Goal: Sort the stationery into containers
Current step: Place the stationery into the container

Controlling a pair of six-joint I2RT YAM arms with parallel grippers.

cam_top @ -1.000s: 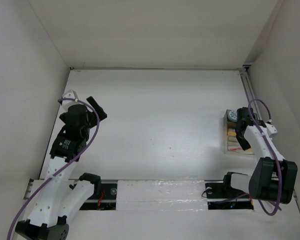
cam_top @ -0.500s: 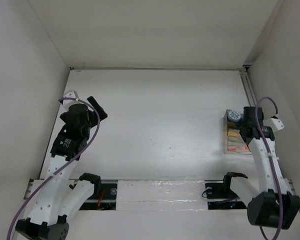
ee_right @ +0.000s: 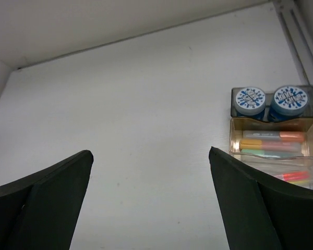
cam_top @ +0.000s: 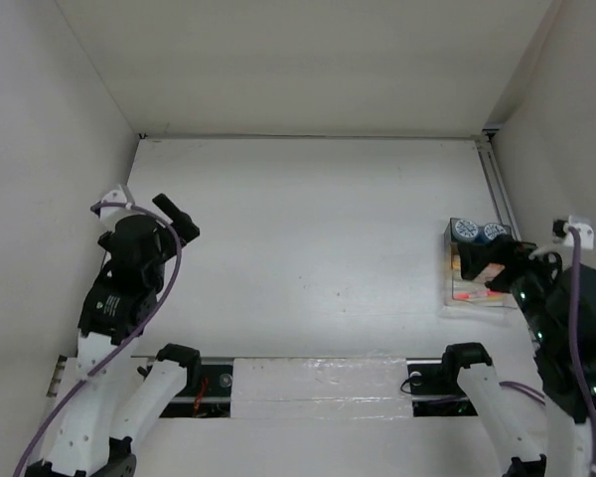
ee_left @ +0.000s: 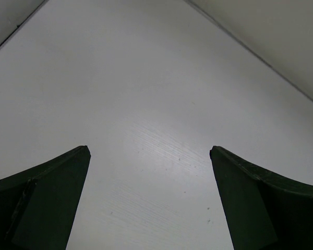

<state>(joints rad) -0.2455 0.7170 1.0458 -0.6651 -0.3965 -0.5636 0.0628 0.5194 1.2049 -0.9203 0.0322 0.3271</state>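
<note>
right fingers (ee_right: 261, 208) pulled back, uncovering tray (ee_right: 232, 140) and rolls (ee_right: 250, 100)

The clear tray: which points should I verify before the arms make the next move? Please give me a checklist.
1. Rolls sit in the far compartment of the tray: ok.
2. Markers lie flat in the middle compartment: ok.
3. Pink pens fully inside the near compartment: cannot tell, a gripper finger hides part.
4. Right gripper open and empty: ok.
5. Left gripper open and empty: ok.
</note>
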